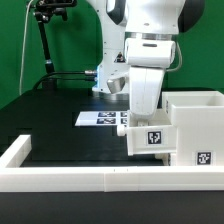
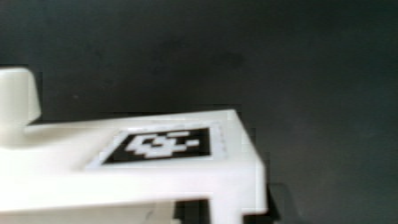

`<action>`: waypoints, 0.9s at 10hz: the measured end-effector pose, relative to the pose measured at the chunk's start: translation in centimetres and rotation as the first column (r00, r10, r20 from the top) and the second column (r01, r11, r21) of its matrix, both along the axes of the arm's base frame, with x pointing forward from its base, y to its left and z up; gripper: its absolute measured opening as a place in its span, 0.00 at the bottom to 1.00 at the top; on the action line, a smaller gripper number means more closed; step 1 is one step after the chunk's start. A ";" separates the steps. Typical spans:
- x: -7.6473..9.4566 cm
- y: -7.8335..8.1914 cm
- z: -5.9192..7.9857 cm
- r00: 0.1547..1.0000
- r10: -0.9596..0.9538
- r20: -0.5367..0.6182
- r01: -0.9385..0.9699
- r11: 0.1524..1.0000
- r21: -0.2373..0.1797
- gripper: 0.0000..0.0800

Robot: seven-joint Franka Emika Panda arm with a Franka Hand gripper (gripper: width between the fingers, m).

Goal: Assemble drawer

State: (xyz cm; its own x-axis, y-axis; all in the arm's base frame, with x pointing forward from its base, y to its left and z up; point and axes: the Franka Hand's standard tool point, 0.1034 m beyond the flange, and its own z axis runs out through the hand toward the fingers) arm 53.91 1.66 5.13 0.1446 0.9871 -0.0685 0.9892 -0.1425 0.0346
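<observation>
Drawer box (image 1: 195, 125) sits on desk (image 1: 60, 120) at exterior view's right, small tagged drawer (image 1: 150, 137) against it. Grip state: closed on drawer. Step: seating drawer; next needs aligned push.

The black table (image 1: 55, 125) is free on the exterior view's left; the white wall (image 1: 60, 178) and drawer box (image 1: 195, 125) block the rest.

A green wall (image 1: 60, 40) closes off the back of the scene in the exterior view. In front of it, toward that view's left, a black stand (image 1: 45, 35) rises with a thin cable trailing down. The table (image 1: 50, 105) is covered in matte black, evenly lit.
</observation>
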 end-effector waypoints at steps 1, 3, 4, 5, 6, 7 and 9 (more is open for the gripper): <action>0.0 0.0 0.0 1.000 0.000 0.000 0.000 1.000 0.000 0.07; 0.0 0.0 0.0 1.000 0.000 0.000 0.000 1.000 0.000 0.07; 0.0 0.0 0.0 1.000 0.011 -0.003 -0.011 1.000 -0.001 0.07; -0.1 -0.3 0.0 0.999 0.049 -0.016 -0.049 0.999 -0.005 0.07; -0.1 0.0 0.0 0.998 0.059 -0.021 -0.059 0.998 -0.005 0.07; -0.2 0.2 0.1 0.997 0.071 -0.030 -0.072 0.997 -0.007 0.06; -0.2 0.7 0.1 0.997 0.069 -0.031 -0.070 0.998 -0.011 0.06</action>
